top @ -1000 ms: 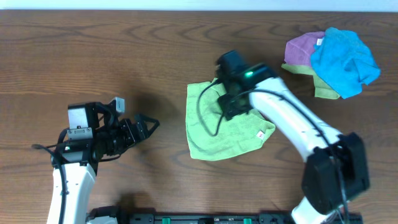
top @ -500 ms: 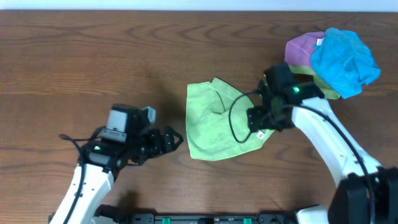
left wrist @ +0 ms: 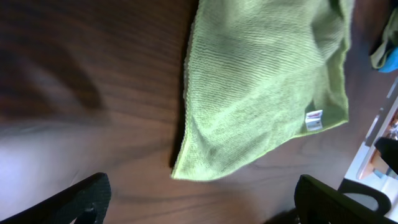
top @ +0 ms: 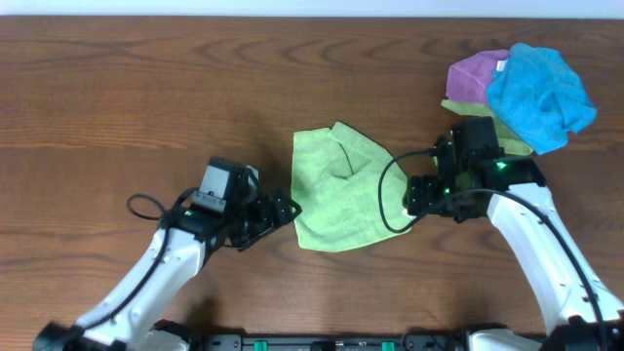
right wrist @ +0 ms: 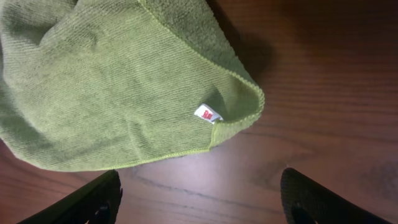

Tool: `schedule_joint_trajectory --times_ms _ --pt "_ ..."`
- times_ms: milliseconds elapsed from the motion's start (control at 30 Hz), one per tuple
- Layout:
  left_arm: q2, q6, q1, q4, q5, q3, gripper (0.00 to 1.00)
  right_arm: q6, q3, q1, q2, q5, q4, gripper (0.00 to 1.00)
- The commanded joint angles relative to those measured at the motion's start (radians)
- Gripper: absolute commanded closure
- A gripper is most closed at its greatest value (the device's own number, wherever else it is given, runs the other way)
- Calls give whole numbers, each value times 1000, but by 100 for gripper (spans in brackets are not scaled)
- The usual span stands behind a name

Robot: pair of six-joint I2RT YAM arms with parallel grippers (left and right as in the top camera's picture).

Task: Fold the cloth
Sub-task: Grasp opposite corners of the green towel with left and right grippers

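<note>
A light green cloth (top: 337, 190) lies loosely folded on the wooden table, with a raised crease near its top. It also shows in the left wrist view (left wrist: 261, 87) and in the right wrist view (right wrist: 118, 87), where its white tag (right wrist: 208, 114) sits near the right corner. My left gripper (top: 281, 210) is open and empty, just left of the cloth's lower left corner. My right gripper (top: 415, 195) is open and empty, just right of the cloth's right corner. In both wrist views the fingers straddle bare table below the cloth.
A pile of cloths lies at the back right: a blue one (top: 536, 93) on top, a purple one (top: 473, 76) and an olive green one (top: 507, 141) under it. My right arm's wrist is close to that pile.
My right gripper has left the cloth's top and moved right and down to its right corner. My left arm has moved right to the cloth's lower left corner. The cloth lies as it did before.
</note>
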Motion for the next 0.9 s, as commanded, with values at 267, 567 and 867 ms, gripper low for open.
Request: schedule_joint_trajectory --times_ms 267,567,867 --pt "209 -24 -5 148 152 -6 5 -14 -4 -73 -27 -64 -12 19" --pt "320 -114 -40 318 204 -6 5 -29 -4 -91 -27 -64 -29 19" --pt "369 -157 -119 403 192 -6 33 -42 -4 -91 -27 -64 -44 20"
